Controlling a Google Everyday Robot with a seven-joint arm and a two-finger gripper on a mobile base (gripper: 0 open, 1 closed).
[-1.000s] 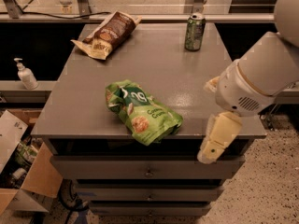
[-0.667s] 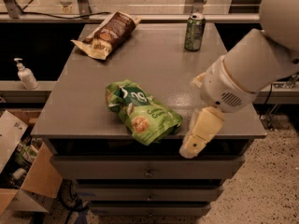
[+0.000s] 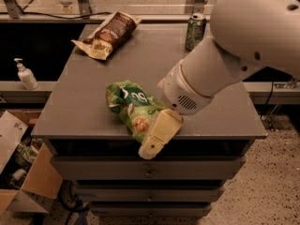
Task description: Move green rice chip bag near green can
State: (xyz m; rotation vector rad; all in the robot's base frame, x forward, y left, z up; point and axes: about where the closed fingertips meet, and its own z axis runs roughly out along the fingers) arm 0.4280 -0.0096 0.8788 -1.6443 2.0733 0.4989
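Observation:
The green rice chip bag [image 3: 130,106] lies flat near the front edge of the grey cabinet top [image 3: 93,78], left of centre. The green can [image 3: 195,32] stands upright at the back right of the top. My gripper [image 3: 157,138] hangs at the front edge, over the near right end of the bag, which it partly hides. My white arm comes in from the upper right and covers the right part of the top.
A brown and cream snack bag [image 3: 108,34] lies at the back left of the top. A white pump bottle [image 3: 26,75] stands on a ledge to the left. Cardboard boxes [image 3: 28,172] sit on the floor at lower left. Drawers run below the top.
My arm and gripper have swung left along the front edge, from right of the green bag to over its near end. The bag and can have not moved.

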